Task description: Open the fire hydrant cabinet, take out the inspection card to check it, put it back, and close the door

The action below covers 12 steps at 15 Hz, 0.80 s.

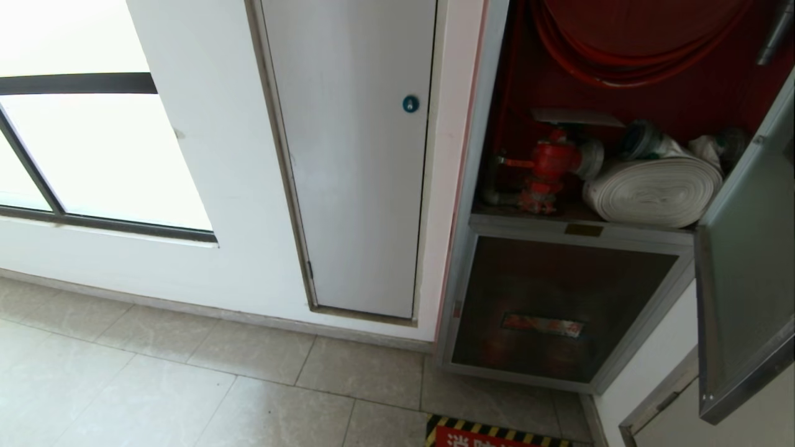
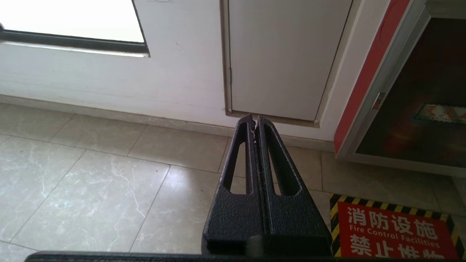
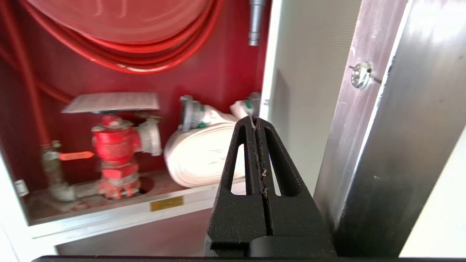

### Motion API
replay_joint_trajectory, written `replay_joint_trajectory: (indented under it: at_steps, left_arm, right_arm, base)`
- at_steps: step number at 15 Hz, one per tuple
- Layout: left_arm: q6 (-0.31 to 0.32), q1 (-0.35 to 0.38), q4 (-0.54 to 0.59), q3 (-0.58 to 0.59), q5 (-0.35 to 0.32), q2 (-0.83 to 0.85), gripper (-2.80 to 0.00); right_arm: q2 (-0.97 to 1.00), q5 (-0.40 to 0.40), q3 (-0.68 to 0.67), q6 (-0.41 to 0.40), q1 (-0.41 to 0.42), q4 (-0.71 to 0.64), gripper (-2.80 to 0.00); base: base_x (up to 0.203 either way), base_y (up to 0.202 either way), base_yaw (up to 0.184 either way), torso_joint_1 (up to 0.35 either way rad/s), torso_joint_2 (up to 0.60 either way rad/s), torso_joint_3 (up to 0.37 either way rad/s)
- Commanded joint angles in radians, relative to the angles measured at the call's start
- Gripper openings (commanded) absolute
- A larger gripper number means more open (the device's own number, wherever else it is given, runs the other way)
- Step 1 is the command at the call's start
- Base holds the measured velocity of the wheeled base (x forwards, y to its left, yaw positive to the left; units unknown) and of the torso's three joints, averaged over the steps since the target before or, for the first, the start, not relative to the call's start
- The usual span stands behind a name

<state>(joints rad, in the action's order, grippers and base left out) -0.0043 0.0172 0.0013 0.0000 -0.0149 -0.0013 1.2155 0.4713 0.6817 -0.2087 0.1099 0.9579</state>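
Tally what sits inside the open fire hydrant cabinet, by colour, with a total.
Red: 2, the hydrant valve and the coiled hose
White: 1, the rolled hose
Pale grey: 1, the inspection card lying flat on top of the valve
Grey: 1, the metal nozzle
Total: 5

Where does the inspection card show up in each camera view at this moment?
Head view: the inspection card lies flat on top of the red hydrant valve, upper right of centre.
Left wrist view: not in it; only the cabinet's lower dark panel shows.
Right wrist view: the card sits on the valve, left of centre.
Shared landmark: the white rolled hose beside the valve.
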Motion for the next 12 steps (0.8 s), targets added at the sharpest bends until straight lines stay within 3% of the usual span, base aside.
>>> replay_joint_trajectory:
  at_steps: [1, 12]
  left_arm:
    - [0.0, 0.0, 0.0, 0.0, 0.0, 0.001, -2.8]
    - [0.0, 0.0, 0.0, 0.0, 0.0, 0.001, -2.8]
  right_arm:
    - [-0.006, -0.004, -0.004, -0.001, 0.039, 0.004, -2.8]
    - [-0.03, -0.013, -0.041, 0.0, 0.166, 0.002, -2.8]
  base:
    - [0.0, 0.0, 0.0, 0.0, 0.0, 0.0]
    - [0.0, 0.0, 0.0, 0.0, 0.0, 0.0]
